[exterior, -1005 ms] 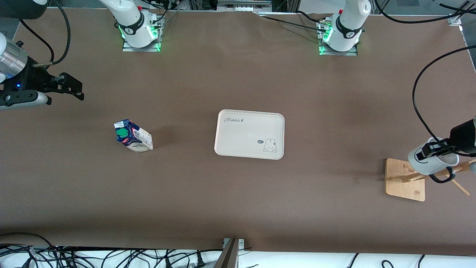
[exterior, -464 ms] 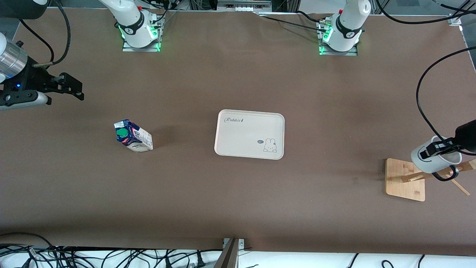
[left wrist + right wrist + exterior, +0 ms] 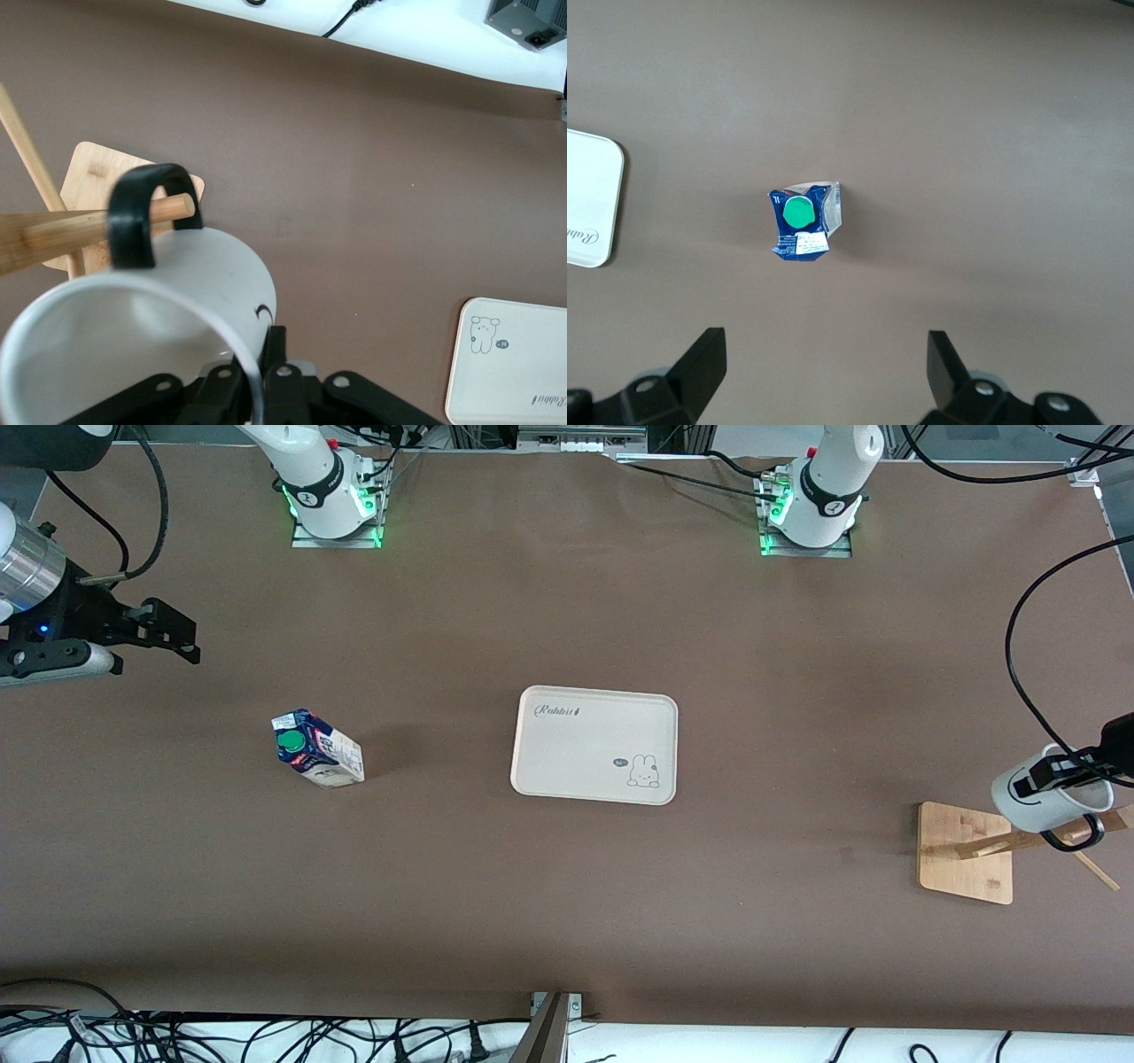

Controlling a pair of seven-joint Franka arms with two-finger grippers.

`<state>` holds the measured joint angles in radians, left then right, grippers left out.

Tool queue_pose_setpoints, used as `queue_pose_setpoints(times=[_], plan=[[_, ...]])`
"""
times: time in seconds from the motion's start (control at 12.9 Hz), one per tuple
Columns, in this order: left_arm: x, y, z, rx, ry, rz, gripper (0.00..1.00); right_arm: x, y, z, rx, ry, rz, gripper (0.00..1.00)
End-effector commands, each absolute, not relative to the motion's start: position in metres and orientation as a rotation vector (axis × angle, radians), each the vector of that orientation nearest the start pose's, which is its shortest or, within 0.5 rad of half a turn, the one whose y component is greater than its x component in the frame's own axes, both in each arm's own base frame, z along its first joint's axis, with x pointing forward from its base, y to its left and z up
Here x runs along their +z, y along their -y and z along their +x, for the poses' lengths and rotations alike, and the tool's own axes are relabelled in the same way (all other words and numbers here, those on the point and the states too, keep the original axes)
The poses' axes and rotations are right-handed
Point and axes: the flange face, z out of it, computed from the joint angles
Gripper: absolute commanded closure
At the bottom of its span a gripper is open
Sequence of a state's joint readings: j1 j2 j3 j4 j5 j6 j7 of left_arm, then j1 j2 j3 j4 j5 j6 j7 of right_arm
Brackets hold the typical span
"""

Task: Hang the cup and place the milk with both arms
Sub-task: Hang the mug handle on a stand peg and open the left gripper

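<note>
Mug (image 3: 1050, 797): white, gripped at its rim by the left claw (image 3: 1059, 772), its black handle looped over a peg of the wooden rack (image 3: 966, 852) at the left arm's end of the worktop (image 3: 567, 921). Milk carton (image 3: 317, 748): upright toward the right arm's end, beside the cream tray (image 3: 594, 744). Right claw (image 3: 168, 636): waiting, spread wide, empty, above the carton.
</note>
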<state>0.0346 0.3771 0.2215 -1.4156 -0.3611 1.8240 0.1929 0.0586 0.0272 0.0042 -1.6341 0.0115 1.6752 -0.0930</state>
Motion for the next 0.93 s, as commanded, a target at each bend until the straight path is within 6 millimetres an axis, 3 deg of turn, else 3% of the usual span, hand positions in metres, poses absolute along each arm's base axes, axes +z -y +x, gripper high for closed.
queue_pose_setpoints(times=[0.0,0.46,0.85], plan=[[0.499,-0.125,0.659,-0.18,0.186,-3.44,0.0,0.594,-0.038,0.571,-0.034,0.241,-3.121,0.0],[0.55,-0.107,0.636,-0.085,0.076,-3.417,0.0,0.594,-0.038,0.571,-0.034,0.241,-3.121,0.0],[0.553,-0.068,0.633,0.06,-0.086,-3.321,0.0,0.594,-0.038,0.571,-0.034,0.241,-3.121,0.0]])
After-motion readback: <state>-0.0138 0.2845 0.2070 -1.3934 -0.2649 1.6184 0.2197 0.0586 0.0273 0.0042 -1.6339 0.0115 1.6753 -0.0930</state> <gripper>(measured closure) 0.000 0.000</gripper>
